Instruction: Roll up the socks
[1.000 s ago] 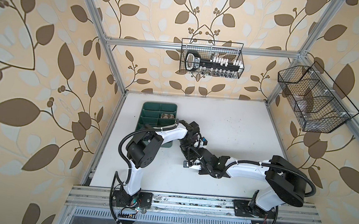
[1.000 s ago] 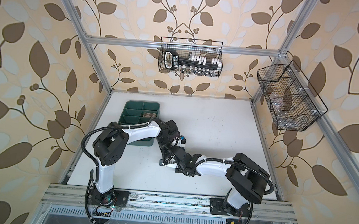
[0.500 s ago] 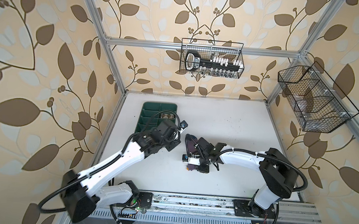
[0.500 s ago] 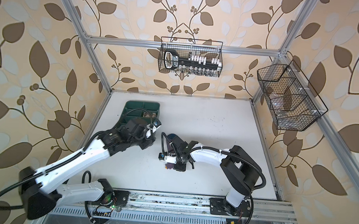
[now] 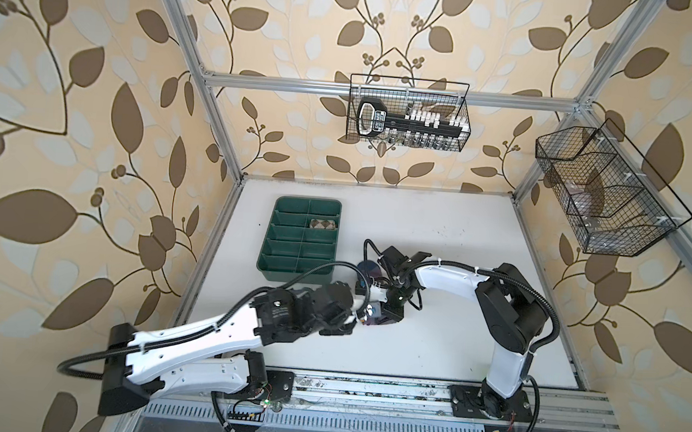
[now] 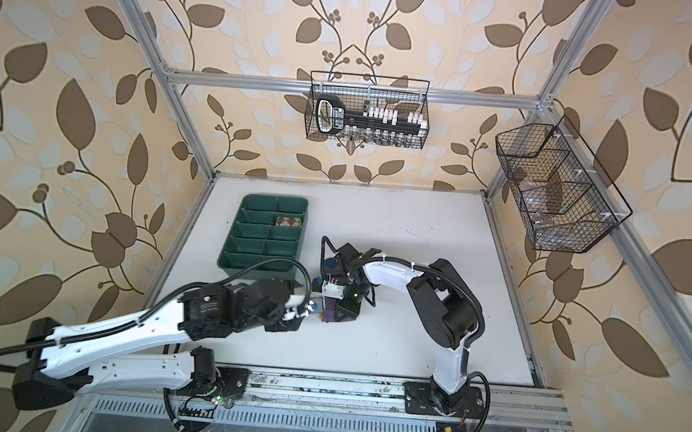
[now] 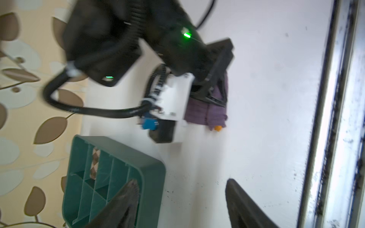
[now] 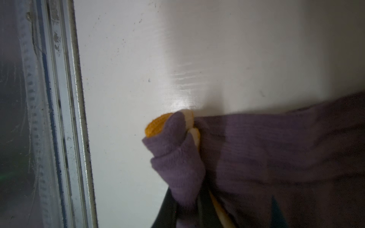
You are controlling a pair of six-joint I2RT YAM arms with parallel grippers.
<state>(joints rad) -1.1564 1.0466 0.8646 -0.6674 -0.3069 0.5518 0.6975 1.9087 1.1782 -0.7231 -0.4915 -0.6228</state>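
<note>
The purple sock (image 7: 205, 112) lies bunched on the bench (image 5: 451, 349), just off the green tray's (image 5: 282, 275) near corner, towards the front edge. It looks like soft, light knit, likely to spring loose unless pinched across the bundle by the orange cuff (image 8: 156, 126). The right gripper (image 7: 214, 96) is nipped onto it, while the left gripper (image 7: 181, 183) gapes wide and empty. The tan sock (image 5: 323, 224) sits in a tray compartment. A second ago the left gripper was close against the right one — it has since drawn back.
</note>
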